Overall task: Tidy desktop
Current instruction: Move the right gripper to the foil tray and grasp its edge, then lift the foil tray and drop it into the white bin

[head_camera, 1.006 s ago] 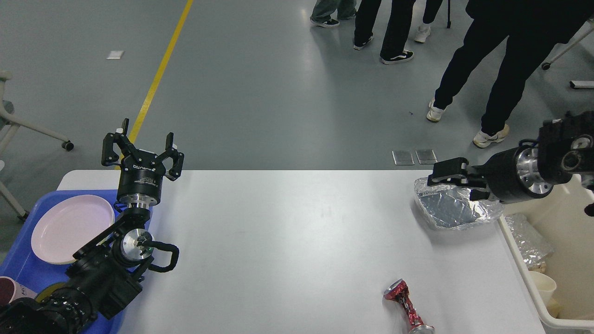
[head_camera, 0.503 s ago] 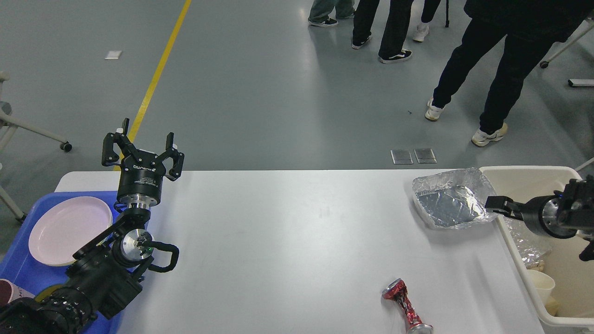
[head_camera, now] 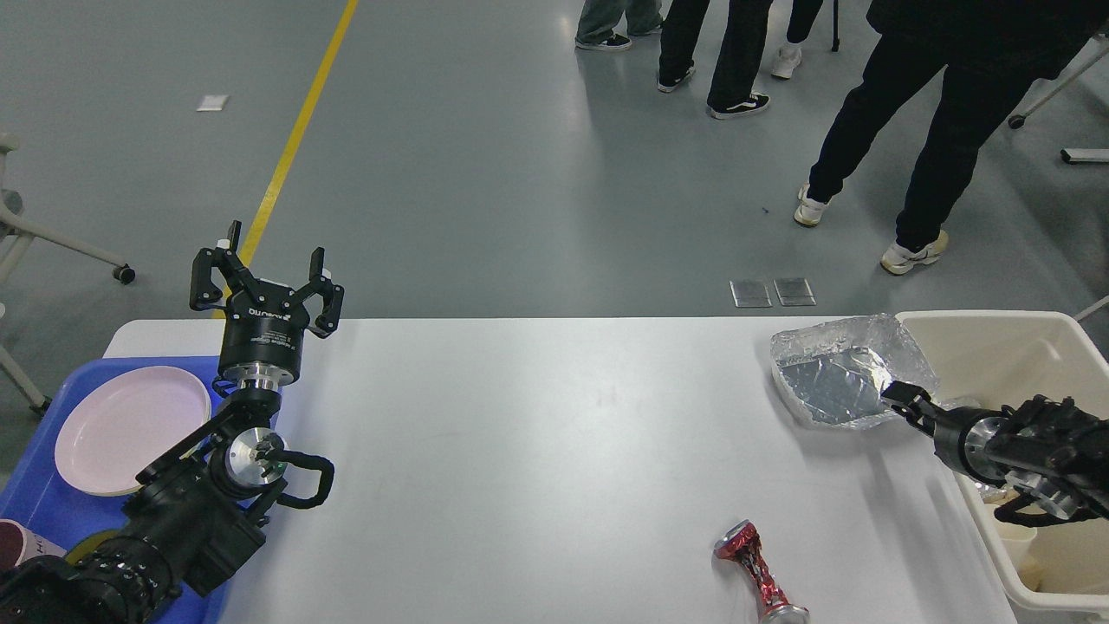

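The white desktop (head_camera: 554, 451) fills the lower half of the head view. A crumpled silver foil tray (head_camera: 832, 377) lies at its far right, and a crushed red can (head_camera: 758, 572) lies near the front edge. My right gripper (head_camera: 901, 400) sits low at the foil tray's near right corner, touching or almost touching its rim; it is small and dark, so its fingers cannot be told apart. My left gripper (head_camera: 264, 277) stands upright and open above the table's far left, holding nothing.
A blue tray (head_camera: 35, 503) at the left holds a pink plate (head_camera: 130, 425) and a dark red cup (head_camera: 13, 542). A beige bin (head_camera: 988, 334) stands off the right edge with a paper cup (head_camera: 1015, 536) inside. People's legs (head_camera: 918, 156) stand beyond the table.
My right arm has dropped and drawn back toward me; its gripper went from over the foil tray to the tray's near right corner. The left arm has not moved.
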Robot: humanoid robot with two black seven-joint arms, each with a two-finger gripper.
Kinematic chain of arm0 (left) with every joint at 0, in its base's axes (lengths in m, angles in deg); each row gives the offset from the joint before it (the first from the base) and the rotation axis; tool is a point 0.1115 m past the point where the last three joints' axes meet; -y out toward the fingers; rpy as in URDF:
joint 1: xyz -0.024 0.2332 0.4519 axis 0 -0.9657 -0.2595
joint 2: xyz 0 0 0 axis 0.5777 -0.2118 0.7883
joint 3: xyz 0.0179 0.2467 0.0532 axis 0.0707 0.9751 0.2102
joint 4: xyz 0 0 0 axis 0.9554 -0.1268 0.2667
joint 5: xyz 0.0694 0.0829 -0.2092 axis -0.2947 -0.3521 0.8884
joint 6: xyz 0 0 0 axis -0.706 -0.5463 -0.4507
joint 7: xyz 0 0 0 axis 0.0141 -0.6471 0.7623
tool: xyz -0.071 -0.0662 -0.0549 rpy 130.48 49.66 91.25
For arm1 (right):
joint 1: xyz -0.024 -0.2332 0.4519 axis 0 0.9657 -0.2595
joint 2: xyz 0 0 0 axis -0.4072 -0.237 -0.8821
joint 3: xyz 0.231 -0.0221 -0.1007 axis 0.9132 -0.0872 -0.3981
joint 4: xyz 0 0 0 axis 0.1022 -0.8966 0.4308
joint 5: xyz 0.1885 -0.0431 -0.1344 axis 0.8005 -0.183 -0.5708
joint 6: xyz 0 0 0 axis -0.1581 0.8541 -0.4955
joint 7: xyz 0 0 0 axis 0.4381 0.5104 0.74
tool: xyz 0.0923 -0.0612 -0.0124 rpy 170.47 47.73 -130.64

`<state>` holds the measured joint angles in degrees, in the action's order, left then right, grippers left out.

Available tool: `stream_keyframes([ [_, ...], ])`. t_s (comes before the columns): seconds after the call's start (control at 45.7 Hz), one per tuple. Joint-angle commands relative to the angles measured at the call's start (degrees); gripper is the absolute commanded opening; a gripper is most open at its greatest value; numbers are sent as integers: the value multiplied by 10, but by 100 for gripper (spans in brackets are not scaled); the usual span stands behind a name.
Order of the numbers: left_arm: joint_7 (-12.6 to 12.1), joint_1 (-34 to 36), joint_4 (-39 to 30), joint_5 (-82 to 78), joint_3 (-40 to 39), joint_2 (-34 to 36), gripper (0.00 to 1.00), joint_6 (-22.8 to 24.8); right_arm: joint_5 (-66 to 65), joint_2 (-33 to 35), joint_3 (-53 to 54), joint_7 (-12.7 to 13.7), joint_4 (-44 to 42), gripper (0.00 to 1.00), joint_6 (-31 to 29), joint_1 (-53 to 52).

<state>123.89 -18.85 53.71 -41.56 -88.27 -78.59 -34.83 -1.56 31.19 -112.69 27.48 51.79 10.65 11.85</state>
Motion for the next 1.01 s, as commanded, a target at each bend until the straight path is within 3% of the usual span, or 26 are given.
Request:
stream_keyframes([
  [0.0,0,1,1,0,0,0,97,0,0,-29,9,0,-40,78,2,27],
  [0.219,0,0,0,0,0,0,97,0,27,-44,80,0,-45,76,10,55],
  [0.328,0,0,0,0,0,0,97,0,29,-43,87,0,-45,37,15,55],
  [0.437,0,0,0,0,0,0,97,0,29,-40,87,0,-43,7,10,56],
  [0.481,0,0,0,0,0,0,97,0,29,-39,86,0,-43,0,8,57],
  [0.831,0,0,1,0,0,0,97,0,27,-32,83,3,-32,0,7,49],
  [0.984,0,1,1,0,0,0,97,0,17,39,77,4,43,0,-11,-11],
])
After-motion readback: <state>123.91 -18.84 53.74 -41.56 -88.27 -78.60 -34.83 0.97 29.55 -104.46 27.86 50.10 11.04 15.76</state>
